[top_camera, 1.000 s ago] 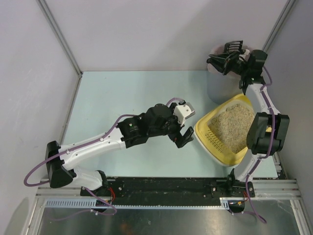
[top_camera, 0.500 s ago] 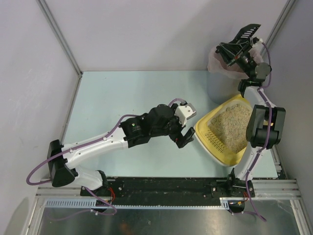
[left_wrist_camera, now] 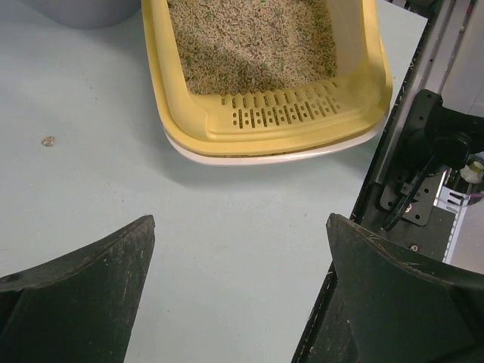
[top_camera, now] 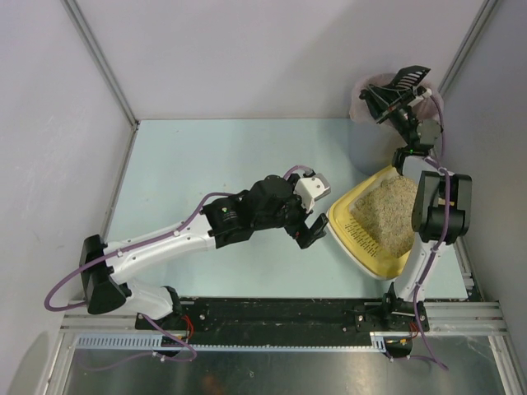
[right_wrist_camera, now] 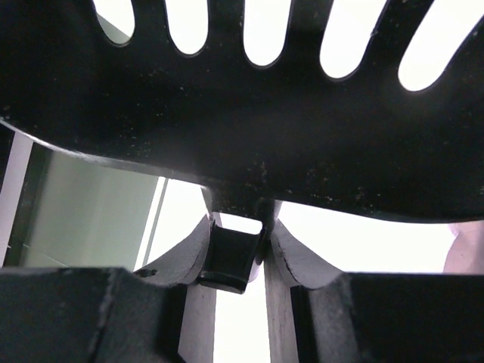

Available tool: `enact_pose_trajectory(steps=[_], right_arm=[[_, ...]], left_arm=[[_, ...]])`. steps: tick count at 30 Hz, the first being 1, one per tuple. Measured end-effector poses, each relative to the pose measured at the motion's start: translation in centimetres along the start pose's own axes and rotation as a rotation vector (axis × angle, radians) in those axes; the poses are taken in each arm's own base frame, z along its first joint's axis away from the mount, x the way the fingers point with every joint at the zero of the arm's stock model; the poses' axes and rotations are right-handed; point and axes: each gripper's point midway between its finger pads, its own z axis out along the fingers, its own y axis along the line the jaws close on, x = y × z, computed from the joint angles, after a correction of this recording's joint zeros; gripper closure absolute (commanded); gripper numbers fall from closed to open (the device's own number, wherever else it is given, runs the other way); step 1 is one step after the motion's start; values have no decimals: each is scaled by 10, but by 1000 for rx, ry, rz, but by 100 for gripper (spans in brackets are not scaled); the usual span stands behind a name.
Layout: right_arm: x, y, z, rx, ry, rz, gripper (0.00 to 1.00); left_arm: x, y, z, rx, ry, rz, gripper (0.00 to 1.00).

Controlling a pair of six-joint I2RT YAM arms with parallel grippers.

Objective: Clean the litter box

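Observation:
The yellow litter box [top_camera: 350,234] with beige litter [top_camera: 387,216] sits at the right of the table. It also fills the top of the left wrist view [left_wrist_camera: 280,125]. My left gripper [top_camera: 311,216] is open and empty, just left of the box's slotted rim. My right gripper [top_camera: 398,105] is shut on the handle of a black slotted scoop [top_camera: 405,80], held high over the grey bin [top_camera: 369,140] with its pink liner. In the right wrist view the scoop [right_wrist_camera: 249,113] fills the top, its handle [right_wrist_camera: 231,257] pinched between the fingers.
A small crumb [left_wrist_camera: 48,141] lies on the pale blue table left of the box. The black front rail [top_camera: 280,311] runs along the near edge. Grey walls close in the back and both sides.
My right arm has swung the scoop up and tilted it above the bin, then lowered it slightly. My left arm has stayed still beside the box.

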Motion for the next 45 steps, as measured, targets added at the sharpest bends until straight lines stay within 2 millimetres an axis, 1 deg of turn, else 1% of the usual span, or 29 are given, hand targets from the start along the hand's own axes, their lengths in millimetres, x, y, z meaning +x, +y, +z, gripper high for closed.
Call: enact_pose_trajectory(steps=[2,6,9,12,16,19,21,25,30,32,35,37,39,42,45], right_arm=[[-1,-5,2,1,-12,12,100],[4,-3,6,-15,-10,10,100],[12,1,7,-10,18,7,100],[25,13,5,14,70,1,100],[46,40,3,88,123,35,100],[62,54,-2,178,138,51,100],[71,58,-6,239,137,35,100],[87,54,-23,364,125,-46,100],[106,46,-56,526,96,-152,100],[113,43,-73,596,80,-202,100],[128,33,-105,731,57,-282,100],[140,25,-125,825,61,-339,100],[157,15,-148,928,89,-400,100],[182,3,-185,1047,147,-470,100],[207,-9,-230,1141,200,-501,100]], left_arm=[[0,0,0,0,0,1,0],[0,0,0,0,0,1,0],[0,1,0,-4,-1,2,0],[-1,4,-1,-24,-4,5,0],[-6,10,-6,-49,-20,11,0],[-13,12,-13,-56,-43,14,0],[-19,13,-19,-57,-61,13,0],[-44,15,-38,-63,-133,9,0],[-84,15,-66,-54,-245,5,0],[-97,16,-76,-51,-283,0,0],[-110,14,-83,-33,-317,-12,0],[-115,13,-83,-17,-324,-23,0],[-120,12,-78,0,-324,-35,0],[-125,9,-66,28,-312,-53,0],[-125,4,-47,74,-282,-79,0]])
